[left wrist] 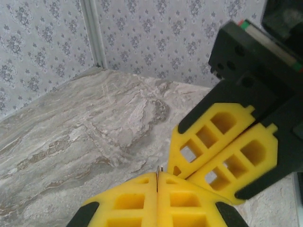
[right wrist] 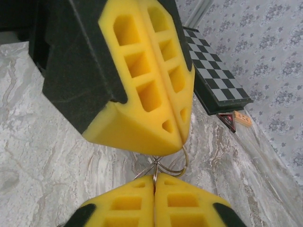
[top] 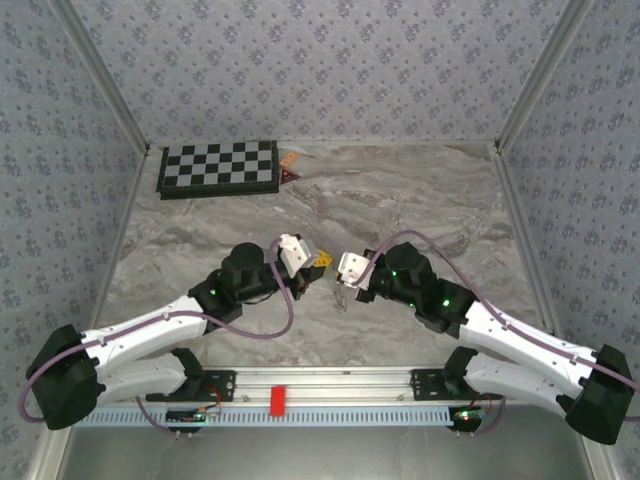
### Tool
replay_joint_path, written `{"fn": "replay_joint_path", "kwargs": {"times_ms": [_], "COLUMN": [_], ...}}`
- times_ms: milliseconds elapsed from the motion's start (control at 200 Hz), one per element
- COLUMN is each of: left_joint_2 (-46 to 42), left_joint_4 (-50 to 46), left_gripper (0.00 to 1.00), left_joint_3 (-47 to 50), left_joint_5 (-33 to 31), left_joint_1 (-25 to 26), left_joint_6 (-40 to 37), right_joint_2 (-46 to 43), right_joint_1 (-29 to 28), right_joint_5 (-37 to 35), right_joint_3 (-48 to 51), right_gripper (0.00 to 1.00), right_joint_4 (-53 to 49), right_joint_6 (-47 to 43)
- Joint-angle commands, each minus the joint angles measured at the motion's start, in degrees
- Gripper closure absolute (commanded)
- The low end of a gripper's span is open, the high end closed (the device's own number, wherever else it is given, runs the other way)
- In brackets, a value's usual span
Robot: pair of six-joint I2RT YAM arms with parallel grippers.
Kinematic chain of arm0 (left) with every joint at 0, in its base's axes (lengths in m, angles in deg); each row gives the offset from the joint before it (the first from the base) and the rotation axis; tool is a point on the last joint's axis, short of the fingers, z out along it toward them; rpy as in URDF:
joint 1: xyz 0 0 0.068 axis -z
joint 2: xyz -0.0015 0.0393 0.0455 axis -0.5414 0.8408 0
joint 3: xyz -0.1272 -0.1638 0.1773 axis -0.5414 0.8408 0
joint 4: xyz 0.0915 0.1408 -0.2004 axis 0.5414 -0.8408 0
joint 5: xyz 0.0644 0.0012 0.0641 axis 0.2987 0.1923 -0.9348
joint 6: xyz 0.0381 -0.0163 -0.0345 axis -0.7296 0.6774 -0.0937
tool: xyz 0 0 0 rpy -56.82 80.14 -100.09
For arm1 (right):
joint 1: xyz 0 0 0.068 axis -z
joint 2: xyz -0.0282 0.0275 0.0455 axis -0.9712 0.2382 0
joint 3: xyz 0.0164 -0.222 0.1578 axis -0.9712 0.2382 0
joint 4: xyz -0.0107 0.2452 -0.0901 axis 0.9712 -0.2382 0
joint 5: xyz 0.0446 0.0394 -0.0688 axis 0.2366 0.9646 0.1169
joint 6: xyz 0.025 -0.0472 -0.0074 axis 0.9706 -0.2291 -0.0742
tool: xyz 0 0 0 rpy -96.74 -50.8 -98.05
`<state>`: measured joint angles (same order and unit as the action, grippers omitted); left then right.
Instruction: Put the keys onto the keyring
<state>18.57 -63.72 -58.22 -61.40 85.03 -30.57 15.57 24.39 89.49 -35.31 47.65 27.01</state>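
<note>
Keyring (right wrist: 183,166) hangs between the two end effectors, above the marble-patterned surface (top: 420,200) near its middle; it is a thin, pale silver wire loop, clearest from the right wrist. Left end effector (right wrist: 178,141) is pressed closed, its yellow fingers meeting along a seam and pinching the loop's upper arc at the tips; right end effector (right wrist: 154,183) is likewise closed, with a strand of the loop emerging from its seam; the two sets of tips sit just beside each other. Chessboard (top: 218,167) lies at the far left corner; a small triangular piece and a small orange rectangular one lie just beside its right edge; red block (top: 278,400) sits on the rail between the arm bases.
</note>
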Motion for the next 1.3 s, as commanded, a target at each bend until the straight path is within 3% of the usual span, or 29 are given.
{"fn": "replay_joint_path", "kwargs": {"times_ms": [0, 310, 475, 660, 885, 1294], "left_joint_2": [-0.77, 0.10, 1.26, 1.88, 3.18, 5.89], "left_joint_4": [7.64, 13.83, 16.09, 17.73, 20.95, 23.65], "left_gripper": [1.00, 1.00, 1.00, 1.00, 1.00, 1.00], "left_joint_3": [-0.92, -0.70, -1.55, -2.26, -2.84, -4.61], "left_joint_5": [1.15, 4.70, 8.49, 12.42, 18.71, 21.15], "left_joint_1": [-0.37, -4.98, -7.58, -9.37, -12.29, -14.31], "left_joint_6": [3.31, 9.73, 12.49, 15.13, 19.31, 23.98], "right_joint_2": [-0.45, -7.73, -8.91, -6.11, 1.58, 8.63], "right_joint_1": [-0.72, 1.07, 4.58, 12.14, 21.38, 21.84], "right_joint_5": [-1.47, -2.89, -1.92, 10.25, 31.53, 38.64], "right_joint_3": [1.43, 4.86, 5.86, 4.53, 1.70, -0.42], "right_gripper": [0.81, 0.62, 0.61, 0.60, 0.58, 0.59], "right_joint_4": [2.27, 7.12, 13.07, 17.65, 28.12, 36.60], "right_joint_6": [1.62, 13.71, 23.87, 34.75, 47.67, 49.83]}}
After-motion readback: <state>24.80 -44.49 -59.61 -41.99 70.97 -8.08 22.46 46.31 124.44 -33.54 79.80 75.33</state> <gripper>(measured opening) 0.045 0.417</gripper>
